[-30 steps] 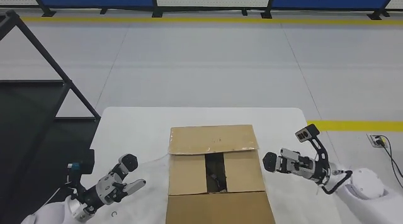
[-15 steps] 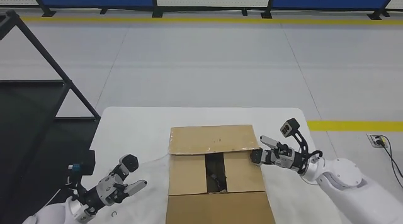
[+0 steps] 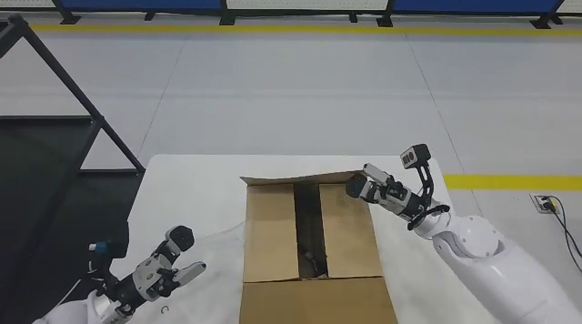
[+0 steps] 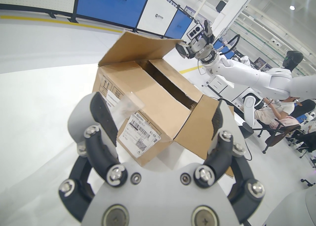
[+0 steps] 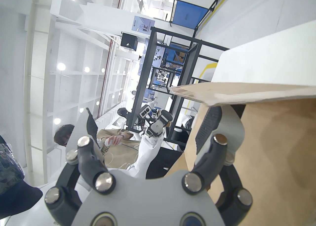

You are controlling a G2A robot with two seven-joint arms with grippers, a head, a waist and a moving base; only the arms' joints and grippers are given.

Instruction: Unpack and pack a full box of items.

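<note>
The box (image 3: 270,242) sits in the middle of the table (image 3: 191,197), toward the robot's side. Its far flap (image 3: 300,178) stands nearly upright and its near flap (image 3: 314,301) is folded out flat toward the robot. The two inner flaps (image 3: 350,233) lie across the top with a dark gap (image 3: 309,219) between them. Something small shows down in that gap, too dim to name. The right gripper (image 3: 355,186) is at the far right corner of the box with its fingers spread. In the right wrist view one finger (image 5: 209,123) sits under the edge of the far flap, against the cardboard. It grips nothing, so the flap seems to be propped up by that finger, not pinched, which suits lifting a light flap out of the way. The left gripper (image 3: 188,253) hovers low over the table, well to the left of the box. Its fingers are also wide apart and hold nothing, and they point at the labelled side of the box (image 4: 138,133). It is probably kept there, clear of the flaps, so it can steady the box or take the left inner flap. The unpacking looks barely begun, since the inner flaps cover most of the opening.
</note>
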